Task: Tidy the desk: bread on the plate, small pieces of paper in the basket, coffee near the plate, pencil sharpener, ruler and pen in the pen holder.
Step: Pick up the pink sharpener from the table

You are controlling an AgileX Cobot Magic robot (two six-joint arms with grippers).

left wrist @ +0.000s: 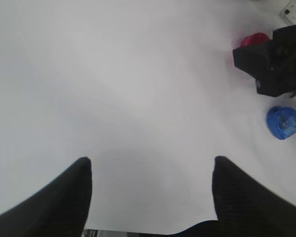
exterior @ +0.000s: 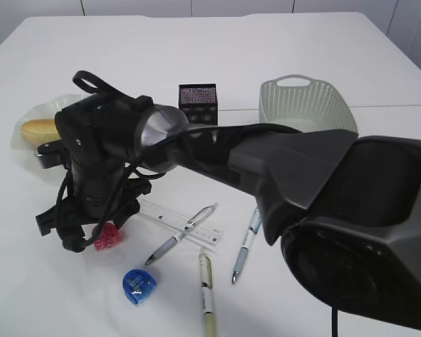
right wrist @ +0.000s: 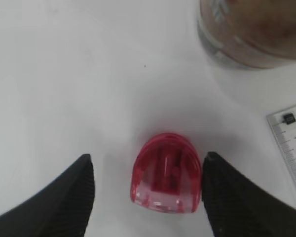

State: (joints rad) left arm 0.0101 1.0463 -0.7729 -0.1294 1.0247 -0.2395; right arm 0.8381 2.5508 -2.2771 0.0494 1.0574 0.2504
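Right gripper (right wrist: pixel 147 197) jaws apart, straddling small red translucent plastic pencil sharpener (right wrist: pixel 165 173) off-centre on white worktop (right wrist: pixel 64 74); closing may nudge it sideways.

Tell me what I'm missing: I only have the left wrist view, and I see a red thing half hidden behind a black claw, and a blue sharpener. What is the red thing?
Observer: A red sharpener, lying on the desk between the open fingers of the right claw. One finger is almost touching it; it is not gripped.
Operator: Is the bread sorted?
Observer: Yes, the bread already sits on the plate, far left in the exterior view.
Operator: What else is loose?
Observer: A ruler with a pen lying across it, plus two more pens nearer the camera.
Operator: And the holder?
Observer: The pen holder stands upright at the back, left of the basket.
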